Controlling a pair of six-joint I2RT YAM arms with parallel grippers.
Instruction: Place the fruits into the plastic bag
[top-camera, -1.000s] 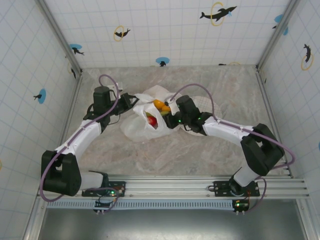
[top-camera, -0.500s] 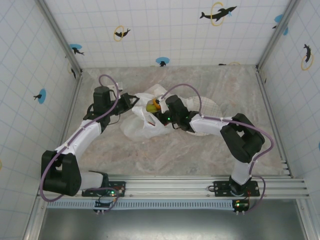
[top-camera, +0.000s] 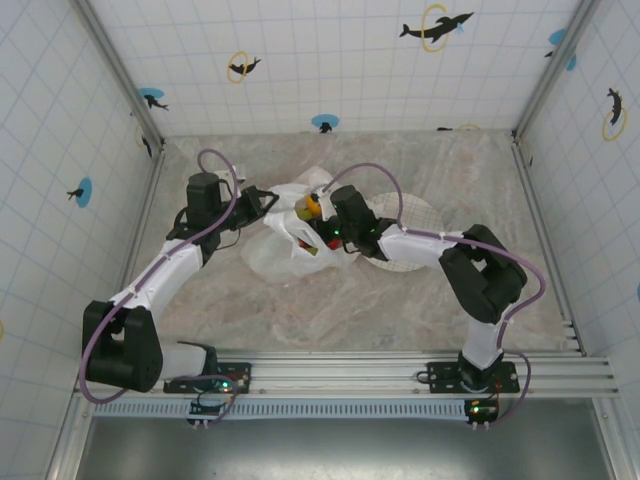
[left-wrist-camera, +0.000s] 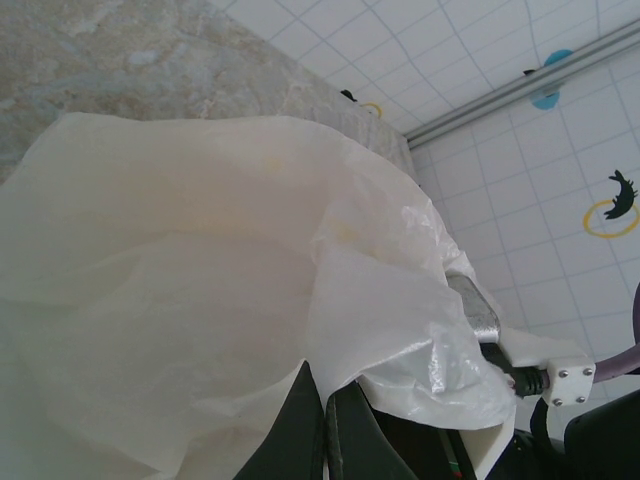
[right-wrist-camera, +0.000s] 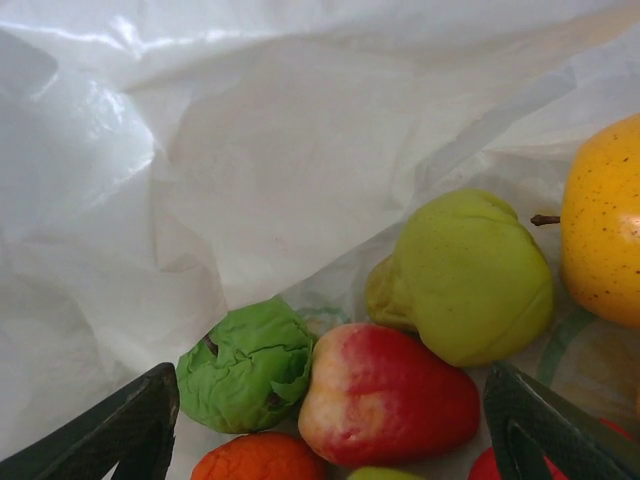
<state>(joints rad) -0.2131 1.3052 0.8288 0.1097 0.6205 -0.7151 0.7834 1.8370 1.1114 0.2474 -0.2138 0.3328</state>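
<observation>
The left claw (left-wrist-camera: 324, 422) pinches the plastic bag (left-wrist-camera: 180, 250) — right claw (right-wrist-camera: 330, 400) gapes empty over fruits (right-wrist-camera: 400, 395).

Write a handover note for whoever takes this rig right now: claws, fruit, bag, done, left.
Left claw: shut on the plastic bag rim, holding its mouth open.
Right claw: open, empty, inside the bag mouth.
In the bag: green fruit, red fruit, yellow-green fruit, yellow fruit, orange fruit.
Done: none seen loose on the table or the plate's bare part.
Left: check the plate behind the right arm, then withdraw and release.
</observation>
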